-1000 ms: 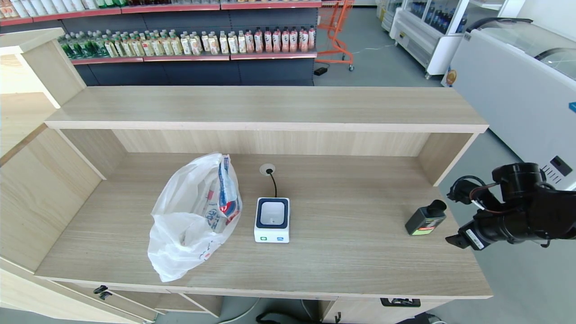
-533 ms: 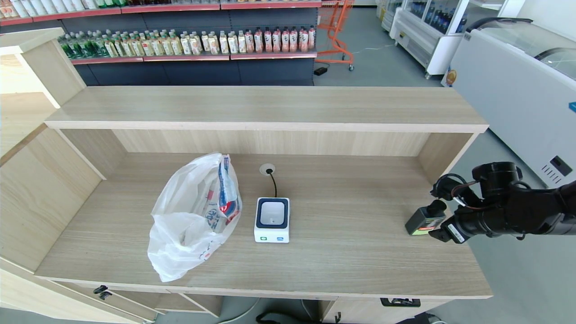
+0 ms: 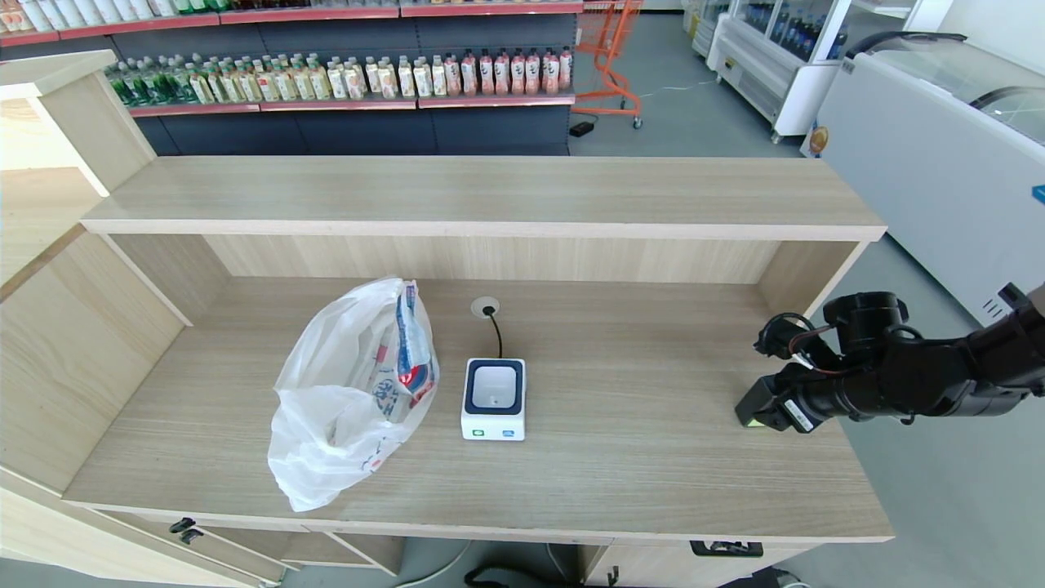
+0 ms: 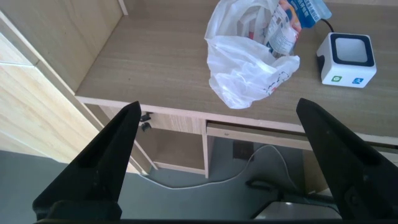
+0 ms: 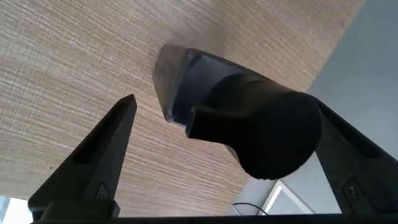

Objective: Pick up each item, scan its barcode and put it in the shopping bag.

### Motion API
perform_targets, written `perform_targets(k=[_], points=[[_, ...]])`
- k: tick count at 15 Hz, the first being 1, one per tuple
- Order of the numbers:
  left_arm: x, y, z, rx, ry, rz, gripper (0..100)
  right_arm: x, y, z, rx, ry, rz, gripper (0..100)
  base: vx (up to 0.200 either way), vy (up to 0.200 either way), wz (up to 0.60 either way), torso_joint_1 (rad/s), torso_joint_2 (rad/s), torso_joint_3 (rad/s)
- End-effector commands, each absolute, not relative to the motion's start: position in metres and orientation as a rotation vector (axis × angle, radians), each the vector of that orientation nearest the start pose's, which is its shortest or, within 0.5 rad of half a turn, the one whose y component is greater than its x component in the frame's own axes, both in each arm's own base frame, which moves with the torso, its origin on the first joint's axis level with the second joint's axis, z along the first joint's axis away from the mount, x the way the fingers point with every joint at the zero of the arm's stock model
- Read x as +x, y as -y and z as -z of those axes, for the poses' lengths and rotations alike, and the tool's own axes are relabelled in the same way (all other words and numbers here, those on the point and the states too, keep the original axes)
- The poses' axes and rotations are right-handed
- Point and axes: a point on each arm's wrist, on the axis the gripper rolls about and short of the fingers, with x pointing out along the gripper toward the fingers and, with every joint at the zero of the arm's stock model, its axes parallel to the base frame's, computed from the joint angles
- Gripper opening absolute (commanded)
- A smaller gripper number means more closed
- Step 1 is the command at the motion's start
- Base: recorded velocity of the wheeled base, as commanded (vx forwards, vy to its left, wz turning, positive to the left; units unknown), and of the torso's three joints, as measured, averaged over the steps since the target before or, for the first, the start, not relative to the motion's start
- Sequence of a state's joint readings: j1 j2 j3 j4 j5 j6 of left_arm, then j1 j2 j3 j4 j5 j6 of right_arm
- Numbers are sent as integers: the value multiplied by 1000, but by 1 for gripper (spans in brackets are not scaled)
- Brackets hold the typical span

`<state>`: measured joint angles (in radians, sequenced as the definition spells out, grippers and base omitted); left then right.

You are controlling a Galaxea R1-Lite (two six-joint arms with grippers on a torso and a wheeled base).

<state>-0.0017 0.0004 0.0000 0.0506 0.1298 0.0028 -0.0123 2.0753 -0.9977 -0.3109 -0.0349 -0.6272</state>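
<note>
A dark bottle [image 3: 749, 406] with a black cap and a green label stands near the counter's right end, mostly hidden behind my right gripper [image 3: 769, 406]. In the right wrist view the bottle [image 5: 186, 78] sits between the open fingers of my right gripper [image 5: 222, 102], and neither finger touches it. The white shopping bag [image 3: 339, 408] lies left of the scanner [image 3: 493, 398] and holds a printed packet [image 3: 408, 347]. My left gripper [image 4: 219, 104] hangs open and empty higher than the counter's front edge, with the bag [image 4: 249, 68] and scanner [image 4: 348, 58] beyond it.
The wooden counter [image 3: 637, 457] has a raised back shelf [image 3: 490, 196] and side walls. The scanner's cable [image 3: 495, 331] runs to a hole at the back. Store shelves and freezers stand behind. The bottle is close to the counter's right edge.
My right arm has swung left over the counter's right end, and its gripper now sits around the bottle and covers most of it. The bag and scanner have stayed put.
</note>
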Motion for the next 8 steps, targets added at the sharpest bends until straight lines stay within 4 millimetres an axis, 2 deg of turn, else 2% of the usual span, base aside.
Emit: perform_targets(k=[1, 8], points=[[-23, -3, -70, 6, -51, -129, 100, 374, 2, -70, -608, -753, -205, 100, 0, 0, 0, 0, 0, 0], [-23, -3, -70, 6, -51, -129, 100, 382, -3, -63, -601, -747, -239, 100, 0, 0, 0, 0, 0, 0]])
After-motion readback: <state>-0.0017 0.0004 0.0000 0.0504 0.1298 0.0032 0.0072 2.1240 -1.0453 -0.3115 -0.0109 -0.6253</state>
